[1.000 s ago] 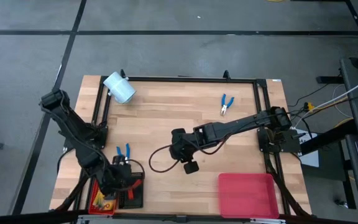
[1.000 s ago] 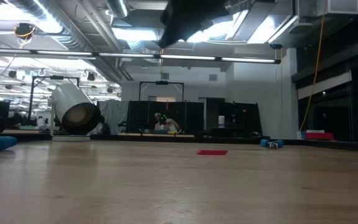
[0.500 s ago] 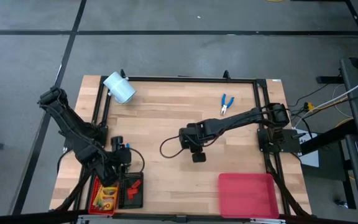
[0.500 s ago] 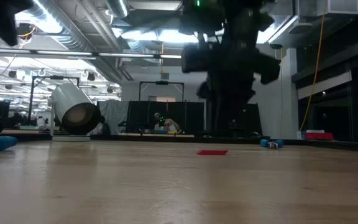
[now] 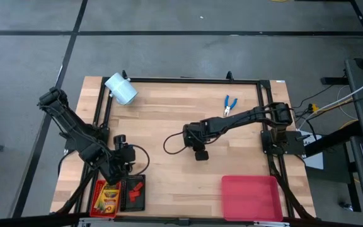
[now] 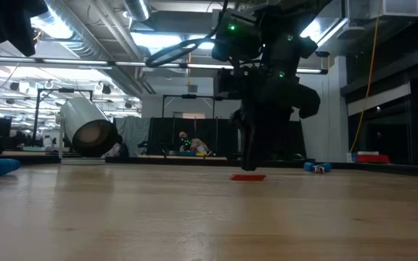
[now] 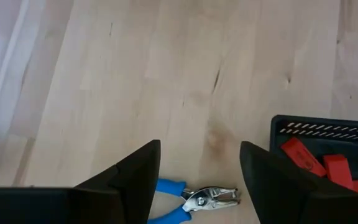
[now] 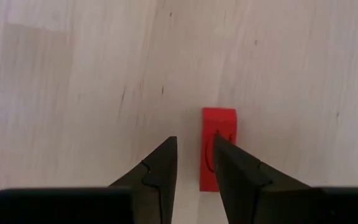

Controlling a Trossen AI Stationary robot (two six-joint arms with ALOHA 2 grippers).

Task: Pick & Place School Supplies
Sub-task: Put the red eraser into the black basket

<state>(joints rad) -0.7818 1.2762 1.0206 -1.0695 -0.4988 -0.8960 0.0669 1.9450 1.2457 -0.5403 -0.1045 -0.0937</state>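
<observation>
My left gripper (image 7: 201,146) (image 5: 120,157) hangs open above a blue-handled plier tool (image 7: 191,199), which lies flat on the wood just beyond the black tray (image 7: 303,130) of red pieces. My right gripper (image 8: 194,142) (image 5: 198,146) points down at mid-table, its fingers a narrow gap apart. A small red rectangular piece (image 8: 218,124) (image 6: 247,176) lies flat beside that gap, under one fingertip (image 8: 224,149). A second plier tool (image 5: 229,106) lies toward the far right. Crayon boxes (image 5: 108,198) lie in the small red tray at the near left. My right gripper comes from above, pointing down, with one fingertip (image 8: 219,144) over the near end of the red piece (image 8: 219,118); the piece lies flat on the table outside the gap. Whether the finger touches it, I cannot tell.
A pale blue-white cylinder (image 5: 121,89) (image 6: 87,129) lies on its side at the far left corner. A large red tray (image 5: 249,197) sits at the near right. A black frame (image 5: 188,80) rims the table. Bare wood (image 5: 169,120) lies between the two arms.
My left gripper has moved from over the near-left trays toward the far edge and now hangs above the plier tool. My right gripper has shifted toward the right and far edges and come down onto the spot of the red piece, which has stayed put.
</observation>
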